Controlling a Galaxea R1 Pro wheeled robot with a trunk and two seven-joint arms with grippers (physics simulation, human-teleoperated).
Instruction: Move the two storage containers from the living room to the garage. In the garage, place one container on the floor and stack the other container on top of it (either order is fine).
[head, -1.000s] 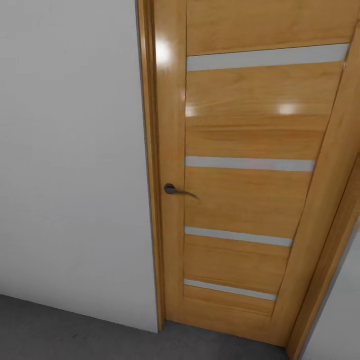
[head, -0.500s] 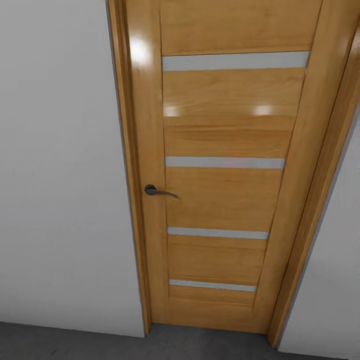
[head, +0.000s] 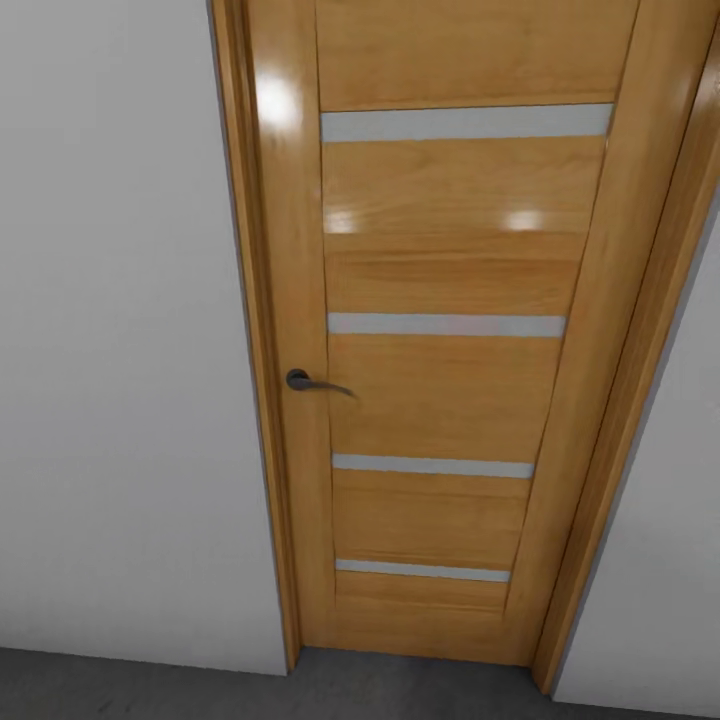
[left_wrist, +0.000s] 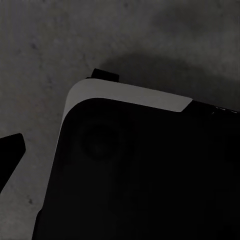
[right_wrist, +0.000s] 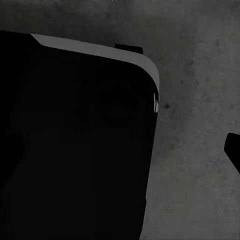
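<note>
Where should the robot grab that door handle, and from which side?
Grip the dark lever handle near its free end, which points toward the door's middle, probably coming straight at the door face. The lever lies roughly level, so fingers above and below it would likely fit best.

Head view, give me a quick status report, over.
Facing a closed wooden door, dark handle at its left edge. White wall beside it, grey concrete floor below. Gripper states can't be told; wrist views look down on the robot's dark base.

We read no text, label, brand or number on the door, wall or floor.
</note>
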